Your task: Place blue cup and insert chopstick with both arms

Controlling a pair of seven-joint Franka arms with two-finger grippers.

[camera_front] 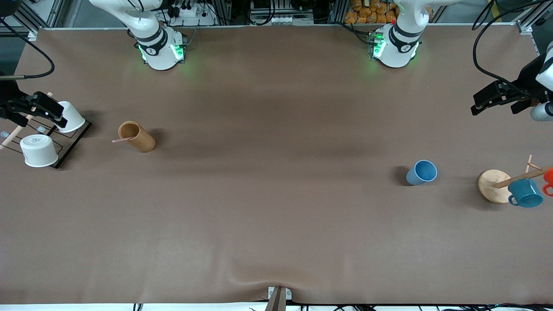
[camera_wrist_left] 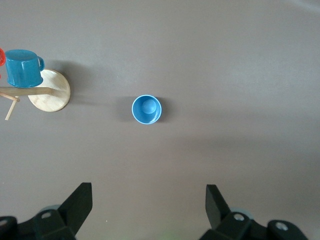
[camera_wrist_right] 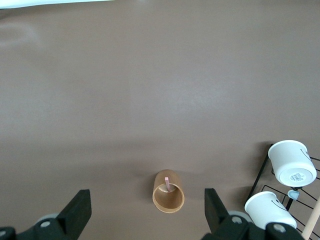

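Observation:
The blue cup [camera_front: 421, 172] stands upright on the table toward the left arm's end; it also shows in the left wrist view [camera_wrist_left: 146, 109], open end up and empty. The pale-pink chopstick [camera_front: 122, 139] leans in a tan wooden cylinder cup [camera_front: 137, 136] toward the right arm's end, its tip sticking out; both also show in the right wrist view, the chopstick [camera_wrist_right: 167, 181] inside the wooden cup [camera_wrist_right: 168, 198]. My left gripper [camera_front: 497, 103] [camera_wrist_left: 148, 200] is open and empty, high over the left arm's end. My right gripper [camera_front: 43, 110] [camera_wrist_right: 147, 205] is open and empty, high over the right arm's end.
A wooden peg rack [camera_front: 494, 185] holds a teal mug [camera_front: 525, 193] and an orange mug [camera_front: 548, 179] beside the blue cup. A black wire rack [camera_front: 71, 147] with two white cups [camera_front: 39, 150] stands under my right gripper. The brown table [camera_front: 276, 194] lies between them.

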